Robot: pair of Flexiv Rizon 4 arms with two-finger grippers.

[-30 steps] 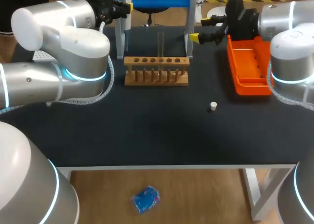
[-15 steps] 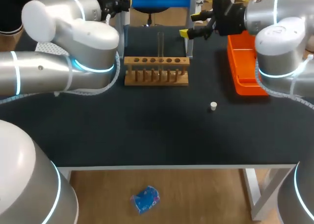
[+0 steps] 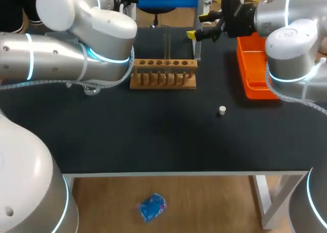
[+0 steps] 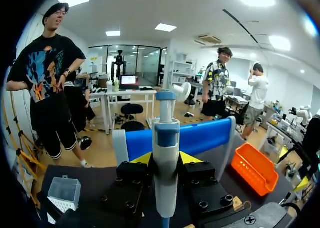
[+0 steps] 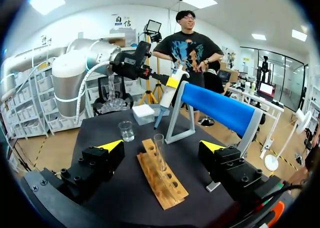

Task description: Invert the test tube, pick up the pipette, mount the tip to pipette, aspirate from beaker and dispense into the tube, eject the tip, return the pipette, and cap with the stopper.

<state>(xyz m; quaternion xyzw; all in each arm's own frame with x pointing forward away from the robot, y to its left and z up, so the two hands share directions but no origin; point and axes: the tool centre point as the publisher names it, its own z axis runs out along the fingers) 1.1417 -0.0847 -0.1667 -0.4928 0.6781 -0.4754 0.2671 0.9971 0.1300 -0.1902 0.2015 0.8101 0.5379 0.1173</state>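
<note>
**Left gripper** (image 4: pixel 166 159): clenched on the single pipette (image 4: pixel 166 173). The pipette stands upright between the two fingers, with a black finger block pressed against each side of its white barrel. Its blue-capped head rises above the yellow tips. In the right wrist view this gripper holds the pipette high beside the blue-barred stand (image 5: pixel 220 113), above the far part of the table (image 3: pixel 153 136).

**Right gripper** (image 5: pixel 162 147): released, with the fingers set wide apart and nothing between them. It hangs by the far end of the orange tray (image 3: pixel 258 69).

**Test tube** (image 5: pixel 159 155): one, upright in the wooden rack (image 5: pixel 165 183). It stands ahead of the right gripper, in line with the gap between the open fingers but well apart from both.

**Beaker** (image 5: pixel 126 130): one, clear, ahead of the right gripper and beyond the rack. It lies below and to the side of the held pipette.

**Tip box** (image 5: pixel 144 114): one, just past the beaker. In the left wrist view it lies beside and below the left fingers.

**Stopper** (image 3: pixel 222 110): one, small and white, lying on the table. It is well apart from both grippers, on the near side of the rack and beside the tray.

**Count:** two grippers, and one each of pipette, test tube, rack, beaker, tip box, stopper, tray and stand.
</note>
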